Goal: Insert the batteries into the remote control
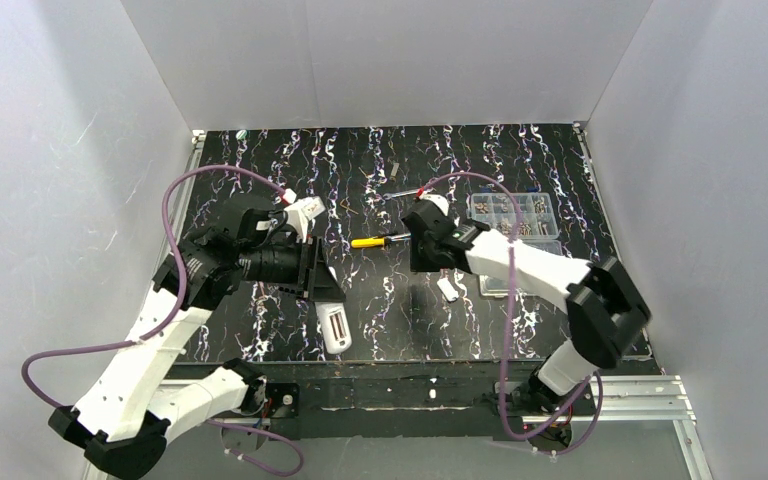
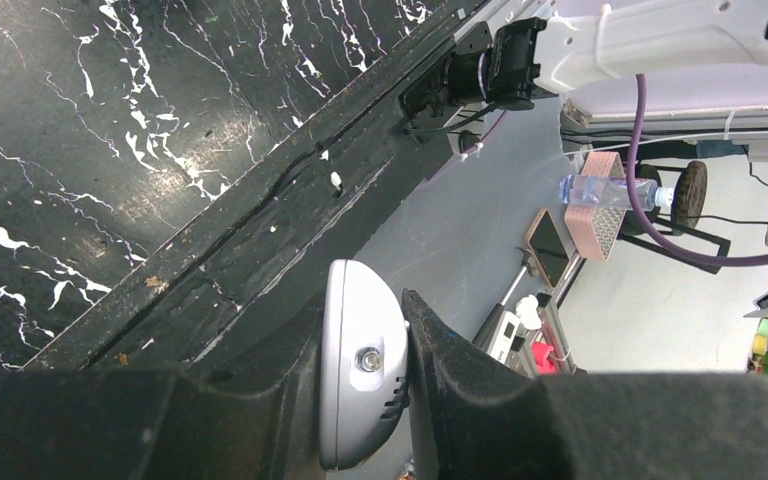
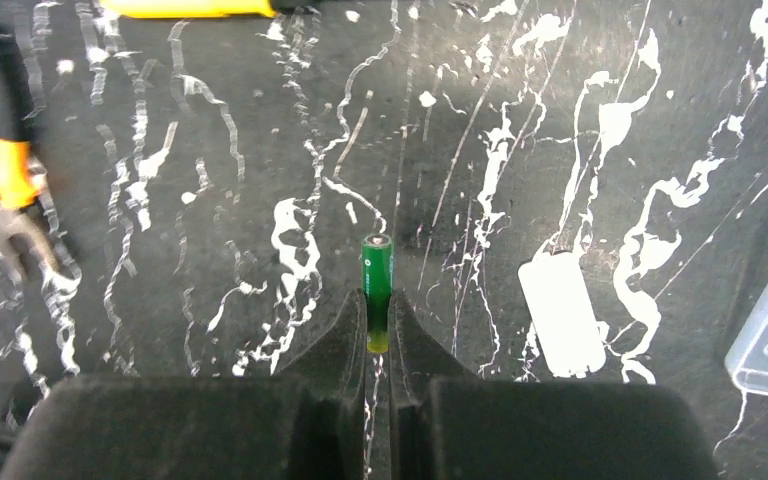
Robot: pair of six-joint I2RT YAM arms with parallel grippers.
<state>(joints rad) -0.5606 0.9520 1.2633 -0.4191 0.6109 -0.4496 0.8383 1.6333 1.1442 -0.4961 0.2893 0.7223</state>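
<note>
Clamping remote [image 2: 357, 400] and battery [image 3: 376, 280]; markings illegible.

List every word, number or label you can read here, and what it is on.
Nothing can be read.
battery: green wrap, no legible print.
remote control: dark marks on it, too blurred to read.
water bottle, beyond the table: label too small to read.

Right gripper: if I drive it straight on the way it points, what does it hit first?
Probably bare table. The right gripper points down at it, so the battery it holds, jutting past the fingertips, would touch first, clear of the white cover. Depth is unclear.
</note>
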